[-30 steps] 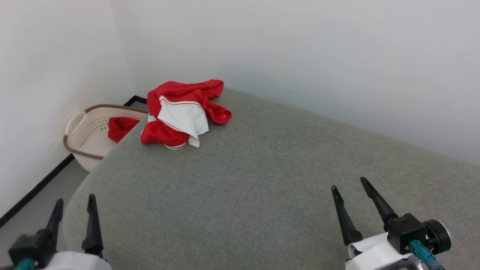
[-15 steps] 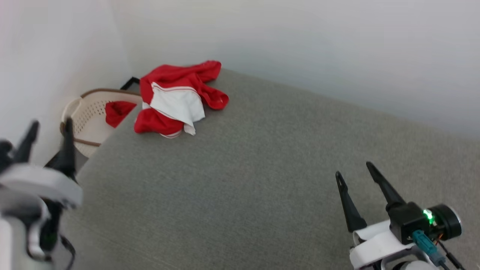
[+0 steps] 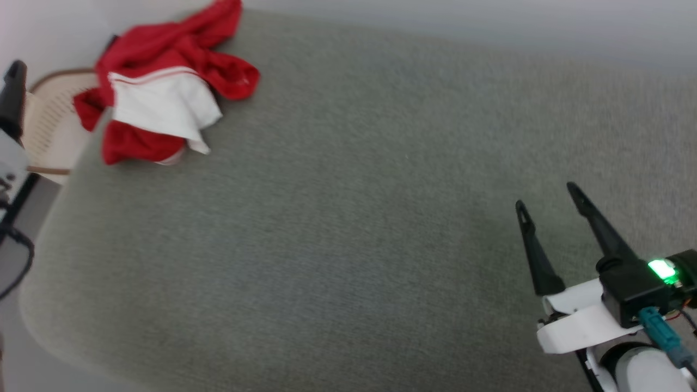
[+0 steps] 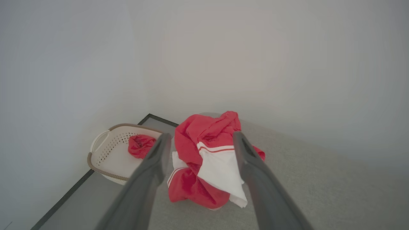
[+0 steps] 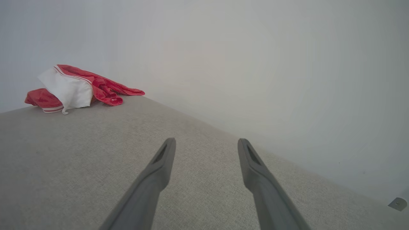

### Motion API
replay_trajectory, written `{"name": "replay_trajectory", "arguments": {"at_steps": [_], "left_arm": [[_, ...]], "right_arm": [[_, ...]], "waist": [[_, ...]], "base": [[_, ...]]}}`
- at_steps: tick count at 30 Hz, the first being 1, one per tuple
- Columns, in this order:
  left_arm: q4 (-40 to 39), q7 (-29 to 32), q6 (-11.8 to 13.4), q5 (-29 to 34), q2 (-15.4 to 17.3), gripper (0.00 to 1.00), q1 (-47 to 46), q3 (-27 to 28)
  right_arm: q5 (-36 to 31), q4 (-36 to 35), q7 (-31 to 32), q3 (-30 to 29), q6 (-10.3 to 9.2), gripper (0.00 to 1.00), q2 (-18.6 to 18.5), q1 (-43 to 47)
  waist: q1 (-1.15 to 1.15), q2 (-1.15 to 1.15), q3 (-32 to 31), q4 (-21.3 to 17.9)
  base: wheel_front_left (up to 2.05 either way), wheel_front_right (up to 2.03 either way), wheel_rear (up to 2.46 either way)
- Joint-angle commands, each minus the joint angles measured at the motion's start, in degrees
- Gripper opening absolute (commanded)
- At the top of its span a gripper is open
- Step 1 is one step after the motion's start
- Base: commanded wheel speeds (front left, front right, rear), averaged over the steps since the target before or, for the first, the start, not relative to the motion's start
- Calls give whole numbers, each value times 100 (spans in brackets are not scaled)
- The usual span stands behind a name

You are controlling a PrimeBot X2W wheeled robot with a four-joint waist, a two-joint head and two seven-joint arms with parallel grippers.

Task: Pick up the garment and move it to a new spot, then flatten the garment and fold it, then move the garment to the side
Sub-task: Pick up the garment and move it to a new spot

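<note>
Grey fabric surface carried the crumpled garment at one corner; left gripper and right gripper jaws stood released, empty.

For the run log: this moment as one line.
red-white jersey: crumpled, untouched | left fingers: open, facing jersey | right fingers: open, empty

Head overhead, seemingly tilted; wrists raised, share garment.

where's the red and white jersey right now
In the head view the jersey lies crumpled at the upper left, on the grey surface's far corner, next to the basket.
</note>
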Motion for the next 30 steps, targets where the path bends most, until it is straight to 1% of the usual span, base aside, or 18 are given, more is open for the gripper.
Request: {"name": "replay_trajectory", "arguments": {"at_steps": [1, 4, 11, 17, 20, 26, 29, 30], "left_arm": [[86, 22, -29, -53, -10, 100, -109, -19], [507, 182, -43, -56, 134, 100, -538, -109], [1422, 463, -7, 45, 244, 100, -1259, -355], [2235, 706, 141, 195, 359, 100, -1597, -544], [2631, 808, 214, 233, 381, 100, -1756, -600], [3337, 812, 303, 226, 346, 100, -2035, -652], [3638, 744, 264, 148, 273, 100, -2123, -628], [3739, 746, 251, 102, 232, 78, -2152, -617]], "right_arm": [[15, -52, 29, -18, -2, 100, -26, -82], [48, -253, 102, -58, -2, 100, -136, -168], [108, -606, 238, -85, -2, 100, -265, -281], [128, -800, 311, -167, -2, 100, -297, -259], [140, -918, 357, -207, -2, 100, -320, -247], [176, -1089, 466, -219, -2, 100, -348, -304], [176, -1132, 504, -218, -2, 100, -354, -305], [174, -1141, 519, -225, -2, 100, -354, -304]], "waist": [[0, 0, 706, -541], [0, 0, 991, -640], [0, 0, 1481, -881], [0, 0, 1747, -1075], [0, 0, 1859, -1129], [0, 0, 2021, -1192], [0, 0, 2052, -1201], [0, 0, 2055, -1198]], "base": [[0, 0, 0], [0, 0, 0], [0, 0, 0], [0, 0, 0], [0, 0, 0], [0, 0, 0], [0, 0, 0], [0, 0, 0]]}}
